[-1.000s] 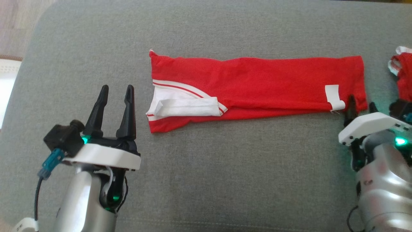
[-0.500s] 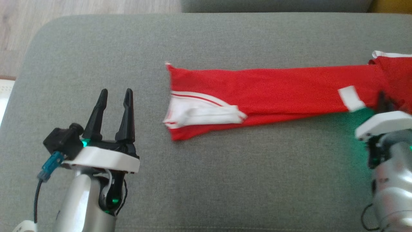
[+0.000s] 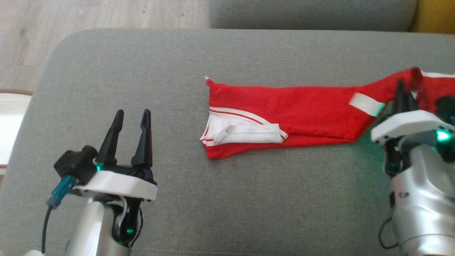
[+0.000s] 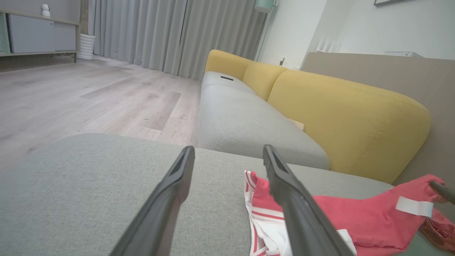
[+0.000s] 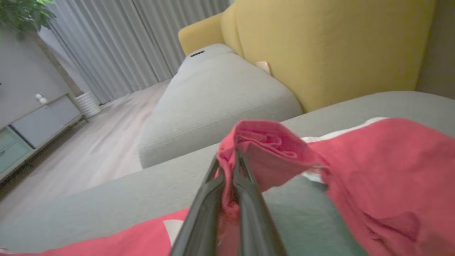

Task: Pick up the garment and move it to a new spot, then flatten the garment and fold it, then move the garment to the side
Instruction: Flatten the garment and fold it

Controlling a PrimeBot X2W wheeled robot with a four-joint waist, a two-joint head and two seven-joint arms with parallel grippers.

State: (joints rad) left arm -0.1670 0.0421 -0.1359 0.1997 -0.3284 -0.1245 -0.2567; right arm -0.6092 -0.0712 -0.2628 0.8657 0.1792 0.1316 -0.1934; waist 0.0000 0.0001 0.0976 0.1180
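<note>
Apparently the folding stage is being worked on. The garment [image 3: 284,117] is lying as a long, narrow folded strip across the middle of the head view, on the cushion [image 3: 227,199]. The flattening and at least part of the folding are therefore being taken as done.

Its right end is being pinched between the closed fingers of the right gripper [image 3: 405,96] at the right edge of the frame. That end is being raised off the cushion, with the label [image 3: 362,104] just left of the grip. In the right wrist view the fabric is being shown bunched over the fingertips, and the two fingers are almost touching with cloth between them. The left end, with its white panel [image 3: 249,133], is resting flat near the frame's centre.

The left gripper [image 3: 131,122] is being held at the lower left, well apart from the garment. Its fingers are fully open and nothing is being gripped; in the left wrist view the garment is lying at the lower right.

A red heap [image 3: 439,90] is lying at the far right edge, and whether it belongs to the same garment cannot be told.

What is being judged as left is a further fold along the strip, the move to the side, and then release. Only one end is being held, so the rest is likely to be dragged and the fold could be disturbed.
</note>
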